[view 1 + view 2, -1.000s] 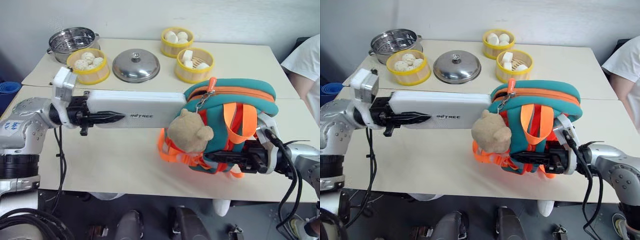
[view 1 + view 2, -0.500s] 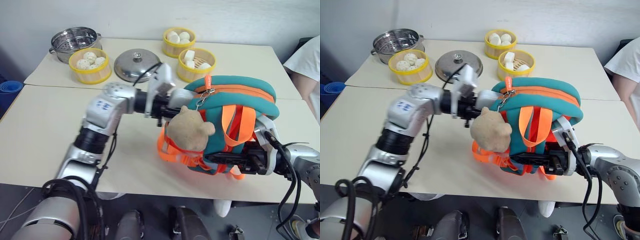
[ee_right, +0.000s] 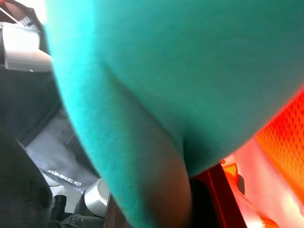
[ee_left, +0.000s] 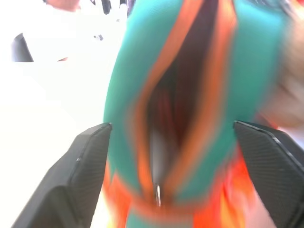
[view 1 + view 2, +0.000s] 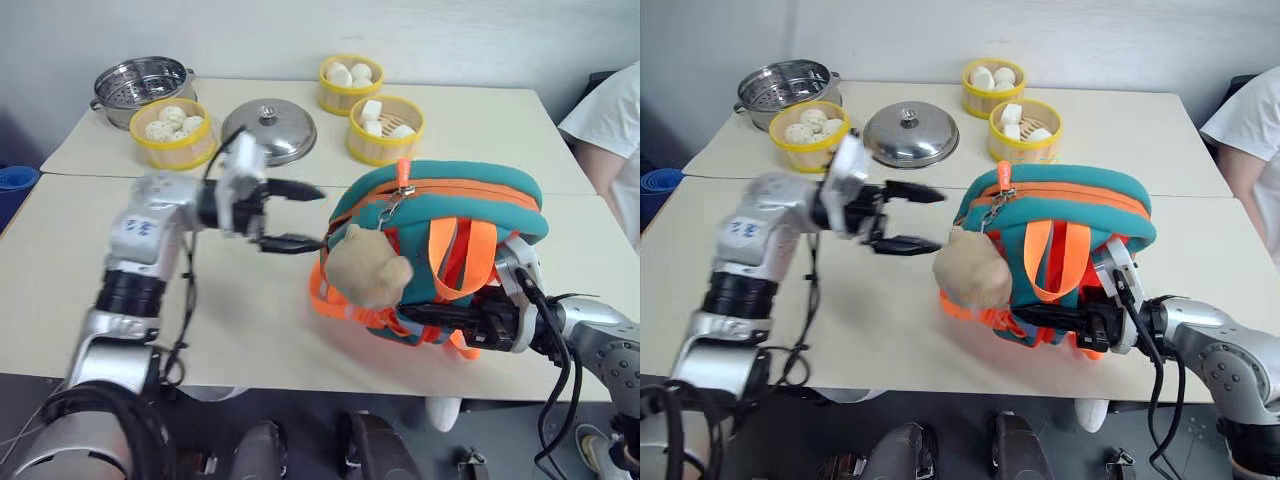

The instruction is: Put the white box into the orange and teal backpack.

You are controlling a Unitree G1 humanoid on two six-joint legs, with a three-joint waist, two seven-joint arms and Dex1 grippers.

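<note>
The white box is out of sight from the head camera, and the left wrist view looks into the dark slit of the orange and teal backpack [image 5: 440, 250], where a pale shape deep inside is probably the box, though it is too blurred to be sure. The backpack rests on its side on the bench [image 5: 250, 320], zipper mouth facing the left pincer [image 5: 296, 215], with a tan plush bear [image 5: 365, 270] hanging at its front. The left pincer hangs just beside the opening with its two black fingers spread wide and nothing between them. The right pincer [image 5: 440, 318] is clenched on the backpack's teal fabric low on its near side, propping the bag up. The mouth is unzipped and faces sideways, so the box could slide back out if the bag tips or the right grip slackens. The spread left fingers could also catch the orange trim or the zipper pull [image 5: 404, 175] and drag the bag over.
</note>
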